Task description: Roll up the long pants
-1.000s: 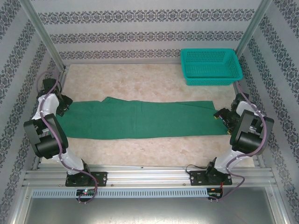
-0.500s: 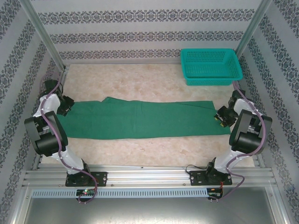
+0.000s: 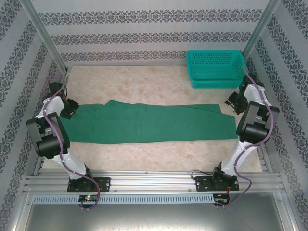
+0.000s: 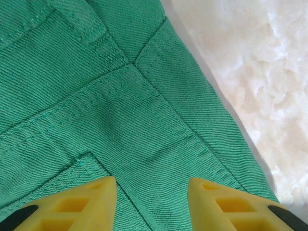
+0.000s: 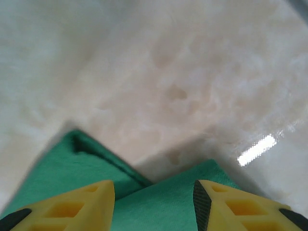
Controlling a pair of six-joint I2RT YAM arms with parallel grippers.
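Left wrist view: our left gripper (image 4: pixel 151 204) hangs parted over the waist end of the long pants (image 4: pixel 120 110). Their long axis runs left to right across the table (image 3: pixel 144 82), the leg ends lying under our right gripper (image 5: pixel 154 207), likewise parted, empty.

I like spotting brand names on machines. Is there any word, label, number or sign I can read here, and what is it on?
None can be read.
The pants show only plain cloth and seams.
The basket is bare mesh.
The yellow fingers carry no marks.
The walls bear a floral pattern, not letters.
Anything finer is too small to tell.
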